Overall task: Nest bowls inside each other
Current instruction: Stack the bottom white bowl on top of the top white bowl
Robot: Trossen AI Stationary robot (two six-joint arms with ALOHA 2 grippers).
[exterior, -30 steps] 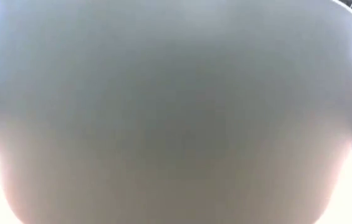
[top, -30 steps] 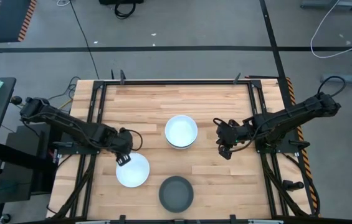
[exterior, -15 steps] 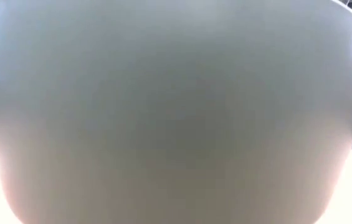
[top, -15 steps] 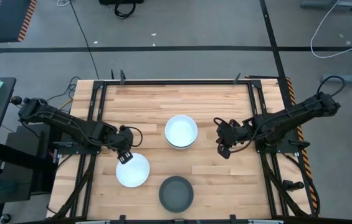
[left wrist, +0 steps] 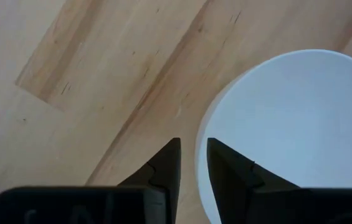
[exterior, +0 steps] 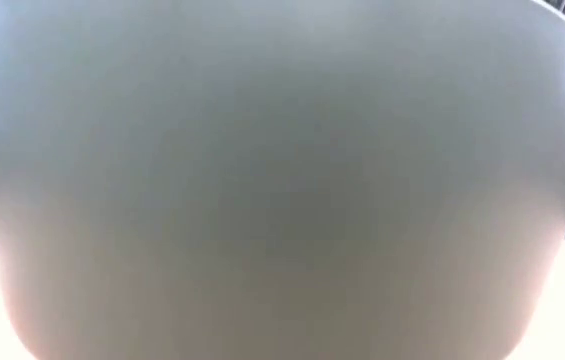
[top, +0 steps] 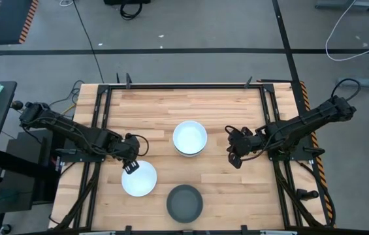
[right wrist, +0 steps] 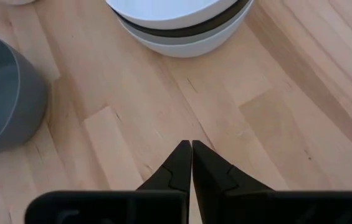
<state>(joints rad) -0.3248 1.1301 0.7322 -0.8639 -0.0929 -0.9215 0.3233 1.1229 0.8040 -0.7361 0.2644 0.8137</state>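
Probably a lab: taped concrete floor (top: 191, 39), framed workbench (top: 145, 104).

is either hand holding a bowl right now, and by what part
Nothing is held. The left hand stands open astride the rim of the white round bowl; the right hand is shut, empty.

Light: even, bright overhead light is falling on the table (top: 223, 183)
Shadows: soft and short, sitting under the stacked bowls (right wrist: 179, 28)
Glare: white bowl (left wrist: 288, 137) is washing out
Blur: grey bowl (exterior: 272, 180) is filling the low view, out of focus
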